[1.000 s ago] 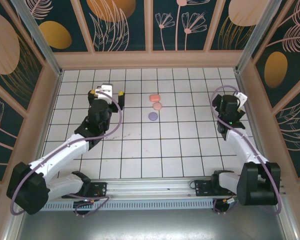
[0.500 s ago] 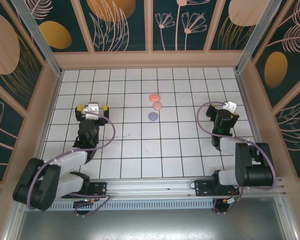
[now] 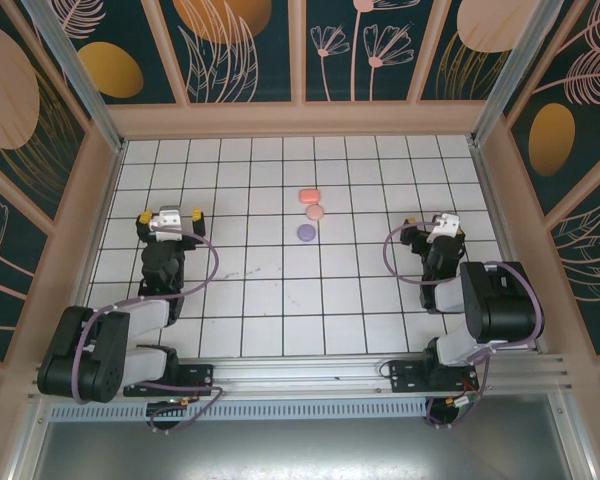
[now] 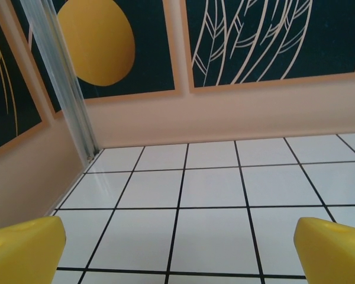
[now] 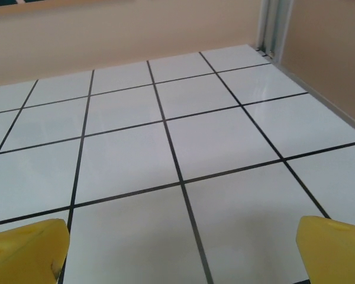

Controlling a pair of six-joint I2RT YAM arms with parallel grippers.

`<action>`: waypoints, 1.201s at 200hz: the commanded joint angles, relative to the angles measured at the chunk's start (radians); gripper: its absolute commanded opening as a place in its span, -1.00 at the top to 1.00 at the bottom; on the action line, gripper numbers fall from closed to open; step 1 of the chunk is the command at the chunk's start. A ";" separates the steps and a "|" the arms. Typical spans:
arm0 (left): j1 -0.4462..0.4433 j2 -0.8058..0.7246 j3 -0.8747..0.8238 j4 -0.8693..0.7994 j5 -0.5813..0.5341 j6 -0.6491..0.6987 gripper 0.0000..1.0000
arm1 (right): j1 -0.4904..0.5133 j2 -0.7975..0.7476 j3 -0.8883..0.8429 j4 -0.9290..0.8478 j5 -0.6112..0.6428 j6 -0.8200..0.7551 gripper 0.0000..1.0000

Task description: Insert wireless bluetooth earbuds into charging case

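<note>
— White tiles ruled in black cover the table (image 3: 280, 300), boxed in by tan walls (image 3: 300, 120) under dark panels (image 3: 245, 45) painted with leaves and discs. What lies on it, seen from above?

— Three small charging cases in a short column near the middle, toward the far side. The coral-red case (image 3: 310, 196) is farthest, the peach case (image 3: 315, 212) is just beside it, and the purple case (image 3: 306, 232) is nearest the arms. All three look closed. The earbuds themselves I cannot make out.

— And the arms?

— Both are folded close to their bases. The left gripper (image 3: 169, 216) sits over the left part of the table and the right gripper (image 3: 433, 228) over the right part, each well apart from the cases. On both, the jaws are spread wide over bare tile.

— The left wrist view?

— The left gripper (image 4: 177, 254) shows its yellow fingertips (image 4: 23, 248) at the two bottom corners, far apart, with tiles between them. Beyond are the tan wall, an aluminium post (image 4: 59, 83) in the corner and a painted yellow disc (image 4: 97, 38).

— The right wrist?

— Much the same. The right gripper (image 5: 180, 251) has its yellow fingertips (image 5: 26, 251) wide apart at the bottom corners, gripping no object. Tiles run to the tan wall and a corner post (image 5: 272, 23) at the upper right.
</note>
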 commanded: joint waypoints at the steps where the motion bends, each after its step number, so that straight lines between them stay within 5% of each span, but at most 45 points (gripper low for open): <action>1: 0.017 -0.013 0.006 0.010 0.089 -0.027 -0.98 | -0.015 -0.002 0.005 0.104 -0.060 -0.011 -0.98; 49: 0.019 0.020 0.002 -0.012 0.117 -0.043 -0.97 | -0.029 0.000 0.014 0.091 -0.081 0.000 -0.98; 77: 0.032 0.142 -0.041 0.163 0.117 -0.059 -0.98 | -0.040 0.000 0.014 0.086 -0.106 0.004 -0.98; 91: 0.100 0.146 -0.043 0.163 0.236 -0.098 -0.97 | -0.046 -0.001 0.016 0.084 -0.121 0.007 -0.98; 111: 0.116 0.247 -0.066 0.302 0.248 -0.110 -0.97 | -0.047 0.000 0.016 0.083 -0.123 0.007 -0.98; 134: 0.150 0.250 -0.008 0.191 0.319 -0.130 -0.98 | -0.049 0.000 0.017 0.083 -0.123 0.007 -0.98; 159: 0.155 0.259 0.043 0.107 0.192 -0.182 -0.98 | -0.047 -0.001 0.017 0.080 -0.122 0.007 -0.98; 240: 0.156 0.258 0.042 0.109 0.188 -0.182 -0.98 | -0.042 0.001 0.023 0.068 -0.126 -0.007 -0.98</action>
